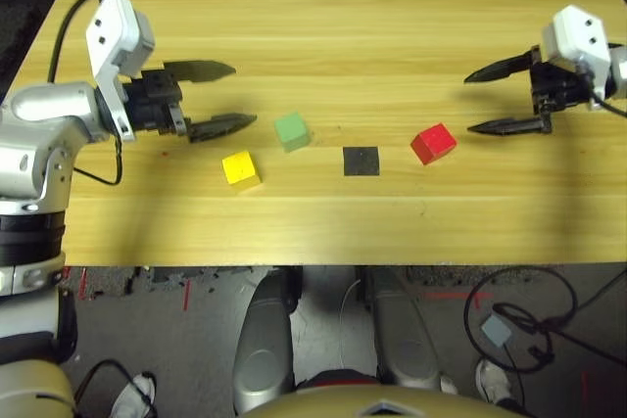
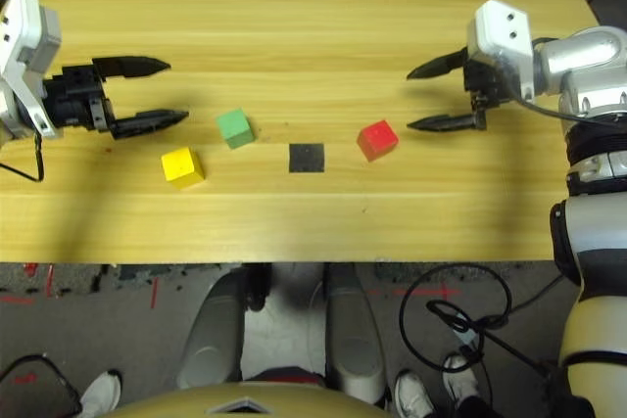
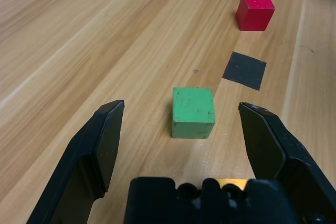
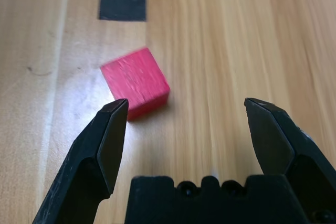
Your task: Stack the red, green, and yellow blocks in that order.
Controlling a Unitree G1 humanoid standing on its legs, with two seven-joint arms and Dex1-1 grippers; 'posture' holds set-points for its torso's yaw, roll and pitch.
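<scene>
- The left pincer (image 1: 233, 97) hangs over the wooden table (image 1: 323, 17) with its two black fingers spread wide apart and nothing between them.
- Just past its fingertips, a little ahead of the nearer finger, sits the green block (image 1: 292, 131), flat on the table and untouched; in the left wrist view it lies in line with the gap between the fingers.
- The yellow block (image 1: 240, 168) rests near that same pincer, off to the side of the nearer finger and closer to the table's front edge, apart from the green one.
- The right pincer (image 2: 421, 98) faces inward from the other side, its fingers also wide apart and holding nothing.
- The red block (image 2: 377, 139) sits just beyond and slightly nearer the front edge than its lower fingertip, close to it but not touching.
- Between the two pincers, a flat black square patch (image 1: 361, 161) lies on the table, with the green block on one side and the red block on the other.
- All three blocks stand separately on the wood, none stacked.
</scene>
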